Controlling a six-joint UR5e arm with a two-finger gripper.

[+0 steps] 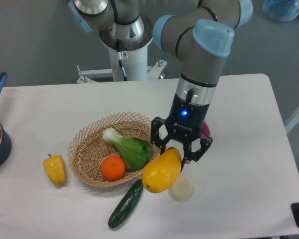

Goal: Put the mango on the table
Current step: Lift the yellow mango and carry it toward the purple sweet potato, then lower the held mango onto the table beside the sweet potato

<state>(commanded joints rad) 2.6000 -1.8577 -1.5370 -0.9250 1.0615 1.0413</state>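
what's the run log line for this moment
gripper: shut on mango | mango: held above table, beside basket | placing: not yet done

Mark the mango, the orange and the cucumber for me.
mango (161, 172), fixed camera, middle of its yellow skin, below the end effector.
orange (113, 168), fixed camera, centre of the fruit, inside the basket.
cucumber (125, 204), fixed camera, middle of its dark green body.

The mango (161, 172), glossy yellow-orange and oval, hung tilted with its upper end toward 1 o'clock, above the white table (239, 164), toward 5 o'clock of the tabletop's middle.
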